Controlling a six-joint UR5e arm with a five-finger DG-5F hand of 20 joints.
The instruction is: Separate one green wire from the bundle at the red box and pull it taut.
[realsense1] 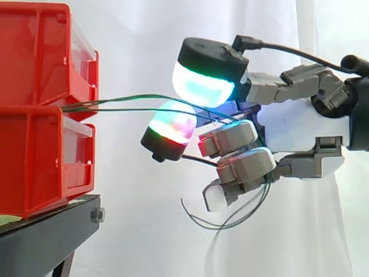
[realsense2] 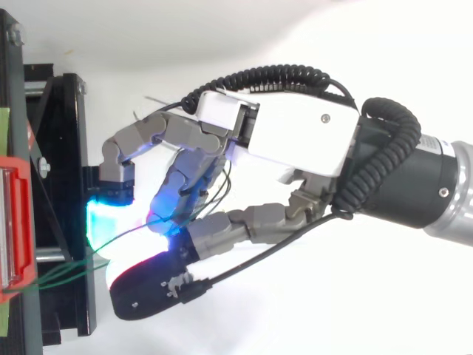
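- Reaches in from three o'clock in the side view with the hand [realsense1: 300, 124], curled shut round the green wires [realsense1: 132, 104] rather than spread wide.
- Pinches nothing visibly between the two glowing fingertips [realsense1: 202, 83]; passes the wires through the gap there and, by the look of it, grips them deeper, among the curled grey fingers.
- Leaves the wires anchored at nine o'clock, in the seam between the upper red bin [realsense1: 34, 52] and the lower red bin [realsense1: 34, 161], above the black stand [realsense1: 46, 231].
- Shows at least two strands spanning from bins to hand, close together and slightly bowed, not dead straight.
- Lets the loose tails [realsense1: 230, 222] dangle in a loop at six o'clock beneath the hand.
- Seen from above, places the hand [realsense2: 295, 133] near centre, with the wires [realsense2: 70, 268] running off toward eight o'clock.
- Judged progress: grasp made and pull partly made; no clear separation of a single wire, and tension incomplete.
- Left to do, probably: shed the extra strand, then draw toward three o'clock until straight.
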